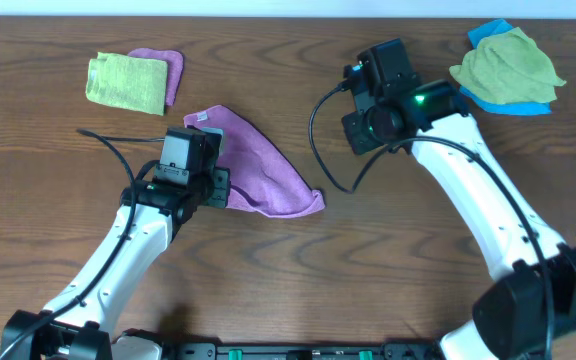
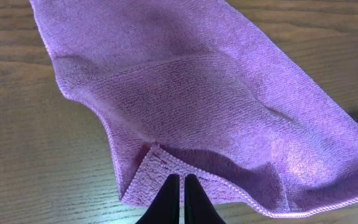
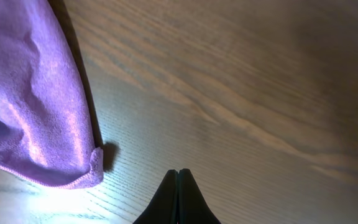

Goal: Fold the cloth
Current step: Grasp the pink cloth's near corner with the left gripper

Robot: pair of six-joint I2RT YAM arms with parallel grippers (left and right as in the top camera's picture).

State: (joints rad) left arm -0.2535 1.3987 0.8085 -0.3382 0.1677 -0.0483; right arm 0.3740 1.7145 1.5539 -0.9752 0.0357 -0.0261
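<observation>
white arms (image 1: 476, 192) — black joints (image 1: 523, 305), cables (image 1: 311, 130)

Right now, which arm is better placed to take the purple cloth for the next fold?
Left, probably. The left pincer, shut, sits at the near hem of the purple cloth; the right pincer, also shut, hangs over the table beside a cloth corner.

Dark brown wooden table (image 1: 268, 280), grain running left to right, filling nearly the whole overhead view. Ends at the far edge against a thin pale strip (image 1: 218, 6), too narrow to identify. Lit softly from above, with a bright sheen (image 3: 36, 200) on the wood in the right wrist view.
</observation>
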